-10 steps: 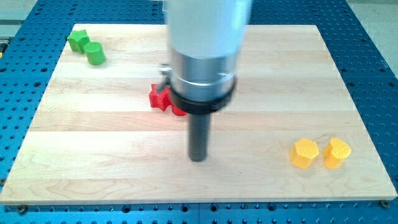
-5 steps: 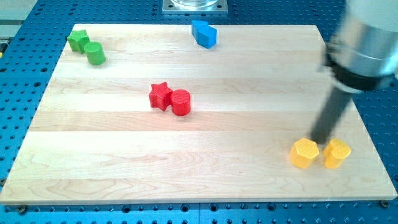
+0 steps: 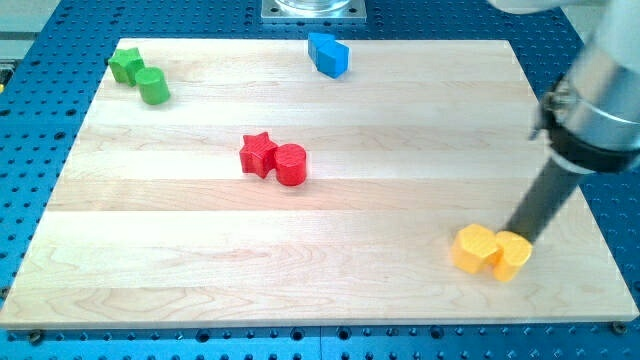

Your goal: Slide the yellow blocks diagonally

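Observation:
Two yellow blocks lie touching near the board's bottom right: a yellow hexagonal block (image 3: pixel 474 248) on the left and a yellow heart-like block (image 3: pixel 512 255) on the right. My tip (image 3: pixel 522 238) rests right against the upper right side of the heart-like block. The dark rod slants up to the view's right, into the grey arm body (image 3: pixel 598 100).
A red star (image 3: pixel 258 154) and a red cylinder (image 3: pixel 291 164) sit together near the board's middle. A blue block (image 3: pixel 328 53) lies at the top edge. A green block (image 3: pixel 125 65) and a green cylinder (image 3: pixel 154 86) sit at the top left. The wooden board (image 3: pixel 180 250) lies on a blue perforated table.
My tip crossed from the board's middle to the yellow blocks, then pushed them down and to the left; the pair has shifted and now sits closer together.

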Motion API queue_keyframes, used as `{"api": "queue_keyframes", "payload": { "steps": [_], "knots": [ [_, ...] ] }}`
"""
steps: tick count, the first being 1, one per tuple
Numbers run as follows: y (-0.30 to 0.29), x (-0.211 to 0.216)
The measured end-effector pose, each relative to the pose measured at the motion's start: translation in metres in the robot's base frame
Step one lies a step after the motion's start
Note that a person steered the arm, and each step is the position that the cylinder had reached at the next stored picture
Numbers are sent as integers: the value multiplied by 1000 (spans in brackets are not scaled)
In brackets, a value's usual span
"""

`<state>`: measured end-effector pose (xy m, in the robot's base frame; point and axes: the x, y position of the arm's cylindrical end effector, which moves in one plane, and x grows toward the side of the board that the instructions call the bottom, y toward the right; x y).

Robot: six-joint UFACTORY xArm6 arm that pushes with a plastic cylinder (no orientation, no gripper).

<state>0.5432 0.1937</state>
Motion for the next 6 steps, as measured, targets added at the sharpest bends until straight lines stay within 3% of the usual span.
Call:
{"api": "queue_keyframes", "payload": {
  "steps": [2,3,5,6],
  "knots": [
    [67,46],
    [43,67],
    [-19,22],
    [-30,20]
  ]
}}
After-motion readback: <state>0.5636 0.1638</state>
